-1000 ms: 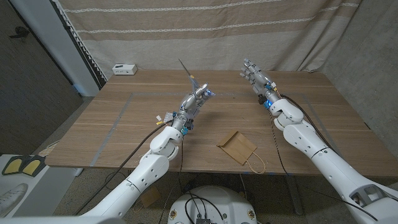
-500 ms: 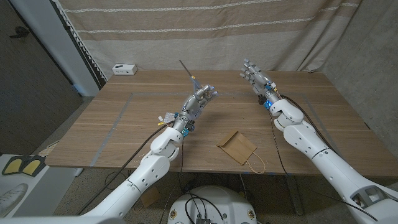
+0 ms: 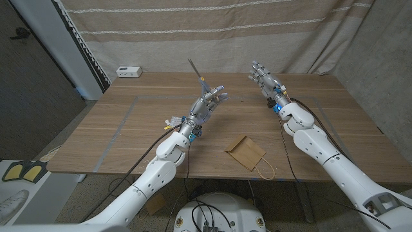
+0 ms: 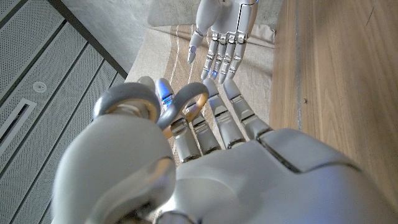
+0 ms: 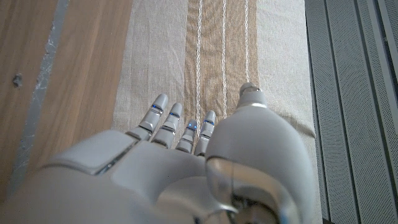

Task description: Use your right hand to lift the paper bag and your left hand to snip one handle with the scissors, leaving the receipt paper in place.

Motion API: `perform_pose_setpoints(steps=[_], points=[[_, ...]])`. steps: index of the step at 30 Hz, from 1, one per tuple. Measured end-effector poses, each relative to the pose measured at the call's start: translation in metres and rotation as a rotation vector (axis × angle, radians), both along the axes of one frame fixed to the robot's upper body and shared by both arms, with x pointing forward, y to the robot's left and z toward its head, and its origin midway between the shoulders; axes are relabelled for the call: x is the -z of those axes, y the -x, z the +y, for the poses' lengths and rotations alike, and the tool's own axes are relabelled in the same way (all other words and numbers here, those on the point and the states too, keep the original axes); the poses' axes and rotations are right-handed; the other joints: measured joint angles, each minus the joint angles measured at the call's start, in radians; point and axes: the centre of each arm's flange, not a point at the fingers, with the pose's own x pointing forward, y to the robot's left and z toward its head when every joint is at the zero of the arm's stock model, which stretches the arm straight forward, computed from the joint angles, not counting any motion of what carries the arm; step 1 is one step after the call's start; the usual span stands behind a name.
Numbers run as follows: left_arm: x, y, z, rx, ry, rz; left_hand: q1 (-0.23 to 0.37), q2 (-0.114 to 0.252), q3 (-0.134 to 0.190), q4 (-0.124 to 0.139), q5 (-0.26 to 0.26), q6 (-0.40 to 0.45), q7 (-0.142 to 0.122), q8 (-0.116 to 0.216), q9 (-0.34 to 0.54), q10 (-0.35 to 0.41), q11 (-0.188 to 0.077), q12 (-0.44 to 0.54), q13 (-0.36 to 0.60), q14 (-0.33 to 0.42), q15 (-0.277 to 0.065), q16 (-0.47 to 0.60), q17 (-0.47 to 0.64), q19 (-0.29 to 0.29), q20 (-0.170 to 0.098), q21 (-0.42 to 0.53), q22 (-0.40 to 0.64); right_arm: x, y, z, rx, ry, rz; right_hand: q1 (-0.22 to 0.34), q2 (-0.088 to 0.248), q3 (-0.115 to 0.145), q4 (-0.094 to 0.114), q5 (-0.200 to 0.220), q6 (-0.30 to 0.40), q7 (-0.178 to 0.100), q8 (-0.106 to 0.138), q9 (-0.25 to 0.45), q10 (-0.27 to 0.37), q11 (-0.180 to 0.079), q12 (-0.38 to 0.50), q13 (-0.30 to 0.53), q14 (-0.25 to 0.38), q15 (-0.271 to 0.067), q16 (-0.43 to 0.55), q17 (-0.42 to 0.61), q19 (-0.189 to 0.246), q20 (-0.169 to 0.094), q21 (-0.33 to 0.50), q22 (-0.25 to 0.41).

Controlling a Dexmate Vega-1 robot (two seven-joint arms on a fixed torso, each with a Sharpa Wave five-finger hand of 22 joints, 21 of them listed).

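Left hand (image 3: 207, 106) tilted scissors (image 3: 198, 75) upright, still gripping; right hand (image 3: 262, 78) spread, holding nothing; paper bag (image 3: 245, 152) flat.

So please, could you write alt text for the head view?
The robot's left hand holds grey-handled metal scissors above a wooden table, its right hand open; a flat brown paper bag lies near the front edge.
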Motion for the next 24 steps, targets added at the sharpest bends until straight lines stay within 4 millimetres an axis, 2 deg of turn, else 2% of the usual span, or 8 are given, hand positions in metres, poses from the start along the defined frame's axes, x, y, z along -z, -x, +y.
perform_pose_setpoints(steps=[3,8,9,10,12,13,19,24], points=[[-0.0004,-0.0003,-0.0004,0.005,-0.001,-0.002,-0.005,0.005,0.001,-0.001,0.000,0.003,-0.003,-0.001,0.000,0.002,0.002,0.010,-0.008,0.054,-0.005,0.005,-0.039,0.000,0.000,0.020,-0.016,-0.0005,0.0001,0.0006,0.001,0.001,0.000,0.000,0.000,0.000,0.000,0.000,0.000,0.000,0.000,0.000,0.000,0.000,0.000,0.000,-0.004,-0.004,0.000,-0.003,0.000,0.000,-0.007,0.000],[-0.0011,-0.0006,-0.0014,0.013,0.005,-0.002,-0.005,0.005,0.001,-0.001,-0.007,0.050,-0.049,0.018,0.005,0.009,0.009,0.100,0.038,0.173,-0.025,0.028,-0.045,0.000,0.000,0.059,-0.018,-0.0018,0.0004,0.0020,0.001,0.001,-0.001,-0.004,0.004,0.000,0.000,0.000,0.000,0.000,0.000,0.000,0.000,0.000,0.004,0.000,-0.004,-0.004,0.007,-0.003,0.000,0.000,-0.007,0.000],[-0.0012,-0.0005,-0.0016,0.014,0.006,-0.002,-0.006,0.004,0.002,-0.002,-0.009,0.077,-0.050,0.024,0.005,0.036,0.026,0.122,0.056,0.202,-0.033,0.039,-0.033,0.000,0.000,0.069,-0.017,-0.0019,0.0004,0.0021,0.001,0.002,-0.001,-0.004,0.004,0.000,0.000,0.000,0.000,0.000,0.000,0.000,0.000,0.000,0.004,0.000,-0.004,-0.004,0.007,-0.003,0.000,0.000,-0.007,0.000],[-0.0012,-0.0005,-0.0017,0.014,0.006,-0.002,-0.013,-0.003,0.035,-0.035,-0.013,0.107,-0.046,0.027,0.005,0.092,0.057,0.146,0.078,0.232,-0.040,0.052,-0.016,0.000,0.000,0.078,-0.018,-0.0019,0.0004,0.0021,0.002,0.002,-0.001,-0.004,0.004,0.000,0.000,0.000,0.000,0.000,0.000,0.000,0.000,0.000,0.004,0.000,-0.004,-0.004,0.007,-0.003,0.000,0.000,-0.007,0.000],[-0.0010,-0.0010,-0.0020,0.014,0.009,0.003,-0.007,-0.012,0.048,-0.048,-0.013,0.163,-0.049,0.024,0.009,0.191,0.156,0.245,0.184,0.296,-0.059,0.093,0.059,0.000,0.000,0.110,-0.016,-0.0022,0.0004,0.0025,0.002,0.003,-0.002,-0.004,0.004,0.000,0.000,0.000,0.000,0.000,0.000,0.000,0.000,0.000,0.004,0.000,-0.004,-0.004,0.007,-0.003,0.001,0.001,-0.007,0.000],[-0.0010,-0.0009,-0.0021,0.013,0.010,0.004,0.005,-0.024,0.062,-0.047,-0.014,0.188,-0.049,0.017,0.008,0.220,0.167,0.291,0.239,0.318,-0.065,0.113,0.100,0.000,0.000,0.126,-0.015,-0.0023,0.0004,0.0025,0.002,0.003,-0.002,-0.004,0.004,0.000,0.000,0.000,0.000,0.000,0.000,0.000,0.000,0.000,0.004,0.000,-0.004,-0.004,0.007,-0.003,0.004,0.004,-0.009,0.000],[0.0000,-0.0010,-0.0023,0.003,0.024,0.019,0.051,-0.070,0.031,-0.007,-0.020,0.254,-0.049,0.001,0.015,0.230,0.170,0.455,0.440,0.358,-0.084,0.230,0.317,0.000,0.000,0.184,-0.015,-0.0038,0.0007,0.0030,0.002,0.003,-0.005,-0.004,0.004,0.000,0.000,0.000,0.000,0.000,0.000,0.000,0.000,0.000,0.004,0.000,-0.004,-0.004,0.007,-0.003,0.006,0.006,-0.011,0.000],[0.0005,-0.0010,-0.0021,-0.003,0.031,0.025,0.064,-0.071,-0.016,-0.005,-0.020,0.279,-0.049,-0.006,0.021,0.230,0.170,0.521,0.518,0.346,-0.091,0.296,0.443,0.000,0.000,0.203,-0.017,-0.0044,0.0010,0.0033,0.003,0.004,-0.007,-0.004,0.004,0.000,0.000,0.000,0.000,0.000,0.000,0.000,0.000,0.000,0.004,0.000,-0.004,-0.004,0.007,-0.005,0.006,0.006,-0.011,0.000]])
